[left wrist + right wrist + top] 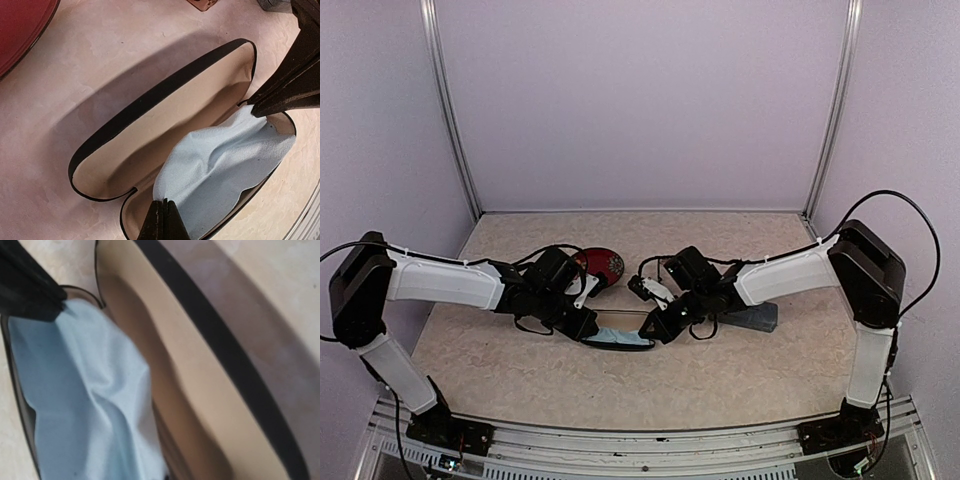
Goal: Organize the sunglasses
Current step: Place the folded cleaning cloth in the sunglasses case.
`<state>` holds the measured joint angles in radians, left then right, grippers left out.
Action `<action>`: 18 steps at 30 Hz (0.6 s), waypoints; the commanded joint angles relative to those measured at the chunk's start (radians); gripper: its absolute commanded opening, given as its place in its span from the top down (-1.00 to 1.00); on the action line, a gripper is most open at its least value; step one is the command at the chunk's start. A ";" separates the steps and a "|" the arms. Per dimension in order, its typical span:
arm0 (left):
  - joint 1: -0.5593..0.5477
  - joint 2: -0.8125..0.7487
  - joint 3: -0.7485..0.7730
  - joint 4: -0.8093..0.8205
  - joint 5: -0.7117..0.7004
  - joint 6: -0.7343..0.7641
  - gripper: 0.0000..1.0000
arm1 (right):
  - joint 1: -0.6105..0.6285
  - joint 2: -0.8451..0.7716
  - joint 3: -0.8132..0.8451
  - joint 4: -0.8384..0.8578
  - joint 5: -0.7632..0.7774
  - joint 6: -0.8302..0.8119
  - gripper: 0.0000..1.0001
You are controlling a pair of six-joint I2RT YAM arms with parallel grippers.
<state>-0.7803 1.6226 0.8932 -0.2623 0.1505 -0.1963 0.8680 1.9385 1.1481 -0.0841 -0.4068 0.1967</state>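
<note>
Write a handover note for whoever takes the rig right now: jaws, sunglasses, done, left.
Left gripper: jaws shut on one corner of the light-blue cloth.
Right gripper: jaws shut on the opposite corner.
The cloth lies in the open black case, mid-table.
Sunglasses: no pair clearly in view; only the cloth shows in the case.
Done: case open.
Left: probably sort the cloth first, then stow the sunglasses.

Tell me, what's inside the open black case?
A light-blue cloth lies in the open case, pinched at one end by the left tool and at the other by the right tool. Bare beige lining shows beside it. Whatever is under the cloth is hidden.
</note>
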 commanded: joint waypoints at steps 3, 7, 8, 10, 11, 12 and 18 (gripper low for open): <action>0.000 0.006 0.031 0.012 0.009 -0.006 1.00 | -0.006 0.027 0.023 -0.015 0.001 -0.016 1.00; -0.002 0.004 0.032 0.011 0.009 -0.006 1.00 | -0.008 0.027 0.023 -0.016 -0.005 -0.019 1.00; -0.002 0.003 0.031 0.011 0.009 -0.007 1.00 | -0.008 0.026 0.023 -0.018 -0.005 -0.019 1.00; -0.002 0.002 0.032 0.009 0.006 -0.008 1.00 | -0.007 0.021 0.025 -0.021 -0.006 -0.022 1.00; -0.002 0.001 0.033 0.010 0.005 -0.009 0.98 | -0.007 0.019 0.026 -0.022 -0.006 -0.022 1.00; -0.002 0.000 0.034 0.008 0.001 -0.009 0.95 | -0.006 0.016 0.028 -0.024 -0.006 -0.022 1.00; -0.004 -0.005 0.043 -0.003 -0.021 -0.016 0.76 | -0.008 -0.004 0.033 -0.039 0.001 -0.025 0.83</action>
<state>-0.7803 1.6226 0.8978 -0.2642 0.1490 -0.2058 0.8680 1.9488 1.1542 -0.1043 -0.4072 0.1802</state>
